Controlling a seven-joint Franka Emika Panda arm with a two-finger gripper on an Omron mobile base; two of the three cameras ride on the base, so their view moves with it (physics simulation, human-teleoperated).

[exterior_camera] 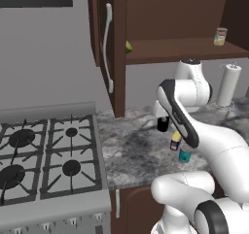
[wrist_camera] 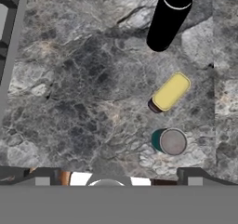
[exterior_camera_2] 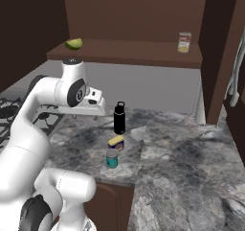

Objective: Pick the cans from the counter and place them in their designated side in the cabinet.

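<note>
While both cans stand on the grey-and-white marbled stone counter (exterior_camera_2: 191,148), the task reads as being at its very start: nothing has been lifted, and the first pick has yet to be made. The robot's two-finger gripper (wrist_camera: 118,177) hangs above the worktop looking straight down, its jaws spread wide and empty.

Taking the tall black bottle (exterior_camera_2: 119,118) as the landmark, the dark blue can with the yellow top (exterior_camera_2: 116,142) sits just in front of it, toward the counter's front edge, and the short teal can (exterior_camera_2: 112,158) stands just in front of that one, nearest the edge. The two cans are close together but appear apart. In the hand view both lie off to the right of the gripper's line, so the next move probably calls for a sideways shift to centre on one can, then a descent with the fingers either side of it, without nudging its neighbour or the bottle.

Above and behind the bottle hangs the dark brown wooden wall cabinet (exterior_camera_2: 143,14), its door with the long curved silver handle (exterior_camera: 107,46) standing open. Its shelf holds a pale labelled can (exterior_camera_2: 184,41) and a small green fruit (exterior_camera_2: 73,44). Left of the bottle lies a steel gas stove top (exterior_camera: 48,155); a white paper-towel roll (exterior_camera: 228,85) stands off to the bottle's right.
</note>
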